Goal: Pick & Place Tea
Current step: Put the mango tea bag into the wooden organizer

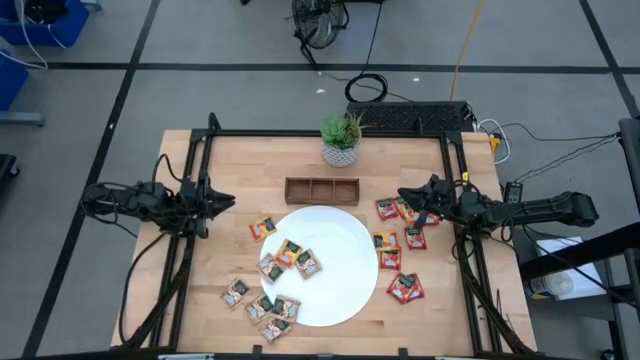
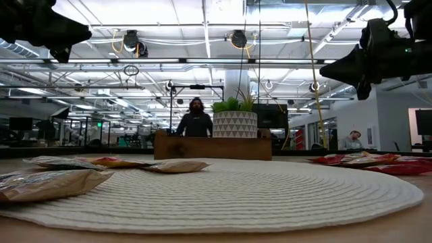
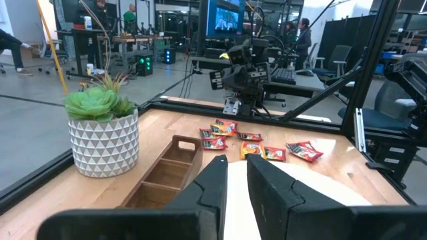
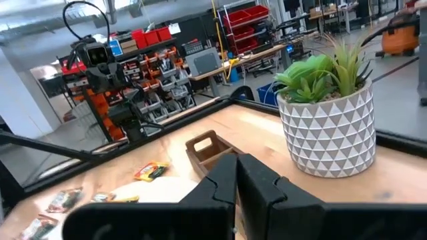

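I can read no text anywhere. The tea sachets (image 1: pixel 405 288) carry print, pale on the red ones near the tabletop's right edge and dark on the tan ones (image 1: pixel 288 254) toward its left front, but no letter of it is legible to me. The bright screen (image 3: pixel 223 18) in the room beyond the tabletop shows only a blue picture, with no words I can make out.

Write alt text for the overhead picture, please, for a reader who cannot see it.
A wooden table holds a white placemat, with tan tea sachets at its left and red tea sachets at its right. Two dark robot arms wait at the sides; a wooden tray and potted plant sit behind.
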